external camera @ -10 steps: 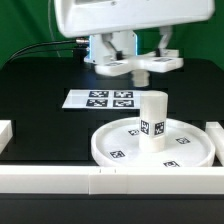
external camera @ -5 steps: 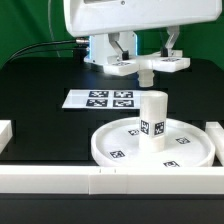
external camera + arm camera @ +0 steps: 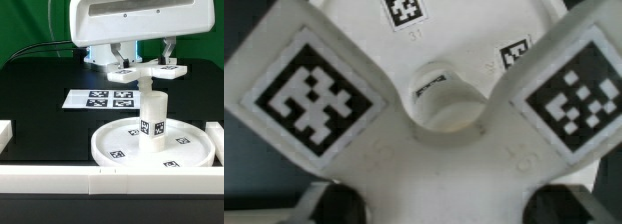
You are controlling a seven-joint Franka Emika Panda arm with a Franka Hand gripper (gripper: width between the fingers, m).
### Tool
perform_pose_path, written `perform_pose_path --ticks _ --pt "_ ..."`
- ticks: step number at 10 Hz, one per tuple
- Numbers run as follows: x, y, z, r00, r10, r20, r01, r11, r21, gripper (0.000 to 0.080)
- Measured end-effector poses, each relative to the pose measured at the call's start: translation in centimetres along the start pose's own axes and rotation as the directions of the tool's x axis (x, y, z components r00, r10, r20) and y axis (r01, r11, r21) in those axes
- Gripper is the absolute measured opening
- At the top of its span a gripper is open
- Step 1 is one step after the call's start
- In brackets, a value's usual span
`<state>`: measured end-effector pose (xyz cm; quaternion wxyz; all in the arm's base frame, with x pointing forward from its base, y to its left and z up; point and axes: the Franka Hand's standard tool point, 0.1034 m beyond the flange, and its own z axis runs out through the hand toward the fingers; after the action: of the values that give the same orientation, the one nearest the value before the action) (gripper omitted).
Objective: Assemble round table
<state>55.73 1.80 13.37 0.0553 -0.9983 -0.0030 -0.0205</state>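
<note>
Gripper (image 3: 146, 60): jaws gripping the cross-shaped foot (image 3: 146, 72), hanging just above the upright leg (image 3: 152, 118), whose long axis is pointing vertically from the disc (image 3: 108, 150).

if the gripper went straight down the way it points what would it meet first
Likely the upright leg on the disc: the cross-shaped foot held in the gripper hangs above its top, though depth alignment is unclear.
</note>
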Motion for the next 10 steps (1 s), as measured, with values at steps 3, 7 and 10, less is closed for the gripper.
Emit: perform_pose_path --ticks 3,7,10 --pt "-0.1 -1.2 0.5 0.999 -0.053 -0.001 0.053 0.998 -0.017 0.0439" --pt "-0.3 -1.4 1.0 0.998 -0.067 0.008 0.067 0.997 -0.023 0.0439" --pt "-0.3 -1.3 1.5 0.998 -0.067 0.015 0.067 0.997 -0.024 0.0439"
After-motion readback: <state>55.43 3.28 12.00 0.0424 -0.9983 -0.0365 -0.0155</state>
